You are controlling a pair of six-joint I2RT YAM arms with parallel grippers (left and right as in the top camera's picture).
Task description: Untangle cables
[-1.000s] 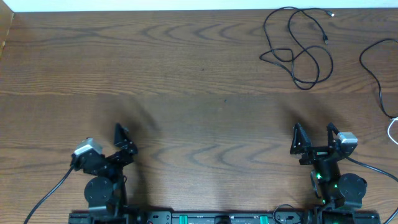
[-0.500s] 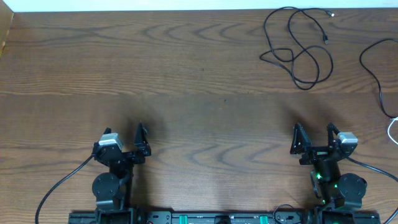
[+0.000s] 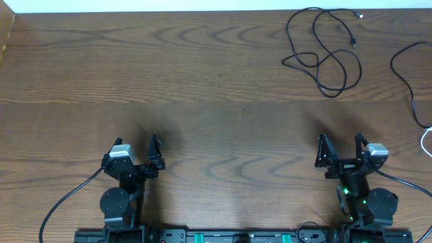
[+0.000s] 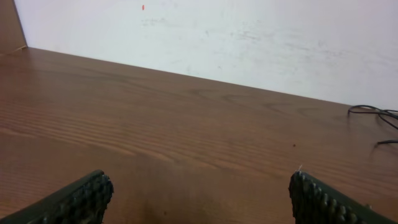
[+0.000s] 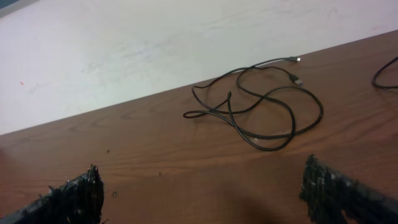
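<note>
Item: looped black cable (image 3: 322,58), far right part of the desk (image 3: 202,101), well apart from both tools. It lies straight ahead of my right tool (image 3: 342,150), its sprawl running slantwise toward the far plug ends.
Second black cable (image 3: 393,67) and white cable (image 3: 426,140): right edge.
Right tool: wide, empty.
Left tool (image 4: 199,208): wide, empty, much farther off.
Judgement: my right arm has the reach.

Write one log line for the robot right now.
left gripper: open, empty | right gripper: open, empty | cables: untouched, far right
</note>
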